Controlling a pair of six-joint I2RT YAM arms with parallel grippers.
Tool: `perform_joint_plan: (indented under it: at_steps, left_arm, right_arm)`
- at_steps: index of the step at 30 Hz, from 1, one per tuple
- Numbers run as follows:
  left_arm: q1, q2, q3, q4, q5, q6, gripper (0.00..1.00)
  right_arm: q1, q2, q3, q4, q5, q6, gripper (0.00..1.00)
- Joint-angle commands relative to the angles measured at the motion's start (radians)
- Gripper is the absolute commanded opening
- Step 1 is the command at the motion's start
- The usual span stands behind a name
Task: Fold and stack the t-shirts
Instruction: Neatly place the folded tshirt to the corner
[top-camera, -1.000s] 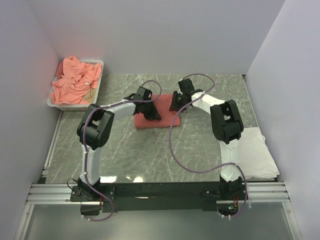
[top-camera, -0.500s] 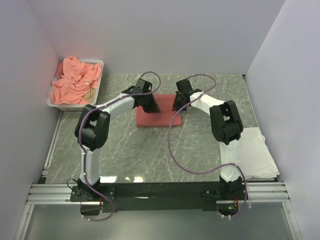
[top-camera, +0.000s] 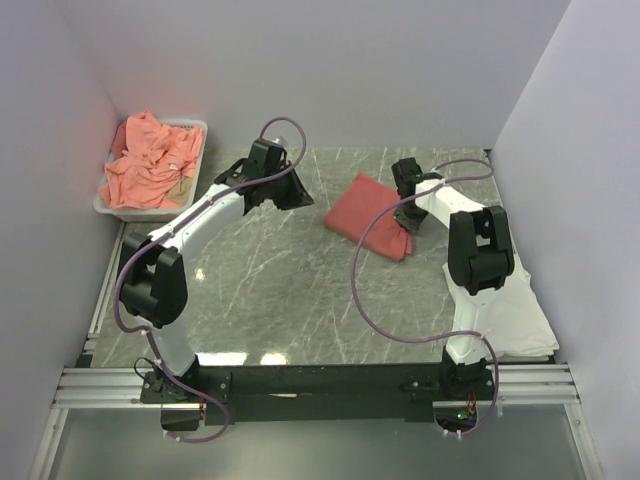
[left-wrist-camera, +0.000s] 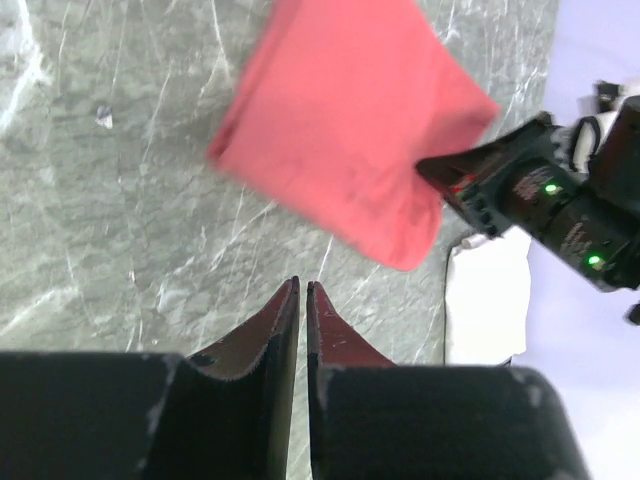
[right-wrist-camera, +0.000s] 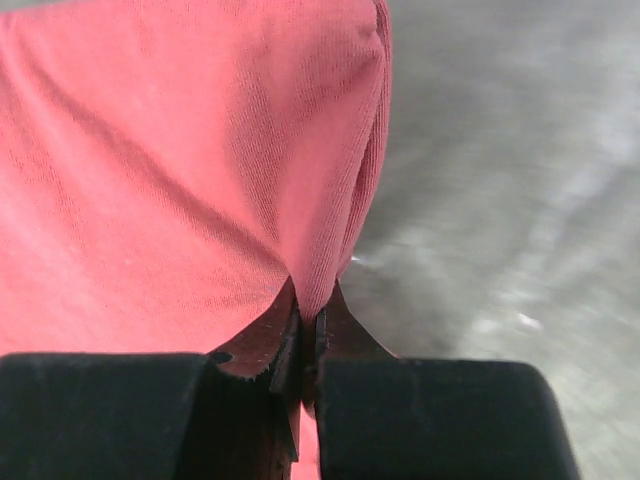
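A folded coral-red t-shirt (top-camera: 367, 214) lies tilted on the marble table, right of centre; it also shows in the left wrist view (left-wrist-camera: 345, 150) and the right wrist view (right-wrist-camera: 180, 170). My right gripper (top-camera: 408, 222) is shut on its right edge, the cloth pinched between the jaws (right-wrist-camera: 308, 300). My left gripper (top-camera: 297, 196) is shut and empty, left of the shirt and apart from it (left-wrist-camera: 302, 290). A white folded garment (top-camera: 520, 310) lies at the right front. Several crumpled salmon-pink t-shirts (top-camera: 150, 165) fill the tray at the back left.
The white plastic tray (top-camera: 195, 128) stands in the back-left corner against the wall. Purple cables loop from both arms over the table. Grey walls close the table on three sides.
My right gripper has dragged the folded red shirt to the right and turned it askew. My left gripper has let go of it and risen straight up.
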Motion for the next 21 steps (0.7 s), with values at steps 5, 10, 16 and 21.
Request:
perform_joint_plan:
  at_steps: [5, 10, 16, 21]
  left_arm:
    - [0.000, -0.075, -0.041, -0.027, 0.043, 0.036, 0.13]
    - [0.000, -0.166, -0.109, -0.034, 0.066, 0.053, 0.13]
    - [0.000, -0.299, -0.219, -0.039, 0.091, 0.085, 0.13]
    - [0.000, -0.368, -0.294, -0.036, 0.117, 0.102, 0.13]
  right_arm:
    - [-0.076, -0.068, 0.062, -0.320, 0.247, 0.216, 0.00]
    - [-0.152, -0.103, 0.078, -0.460, 0.281, 0.280, 0.00]
    - [-0.241, -0.157, 0.101, -0.563, 0.322, 0.313, 0.00]
    - [-0.310, -0.192, 0.115, -0.646, 0.335, 0.346, 0.00]
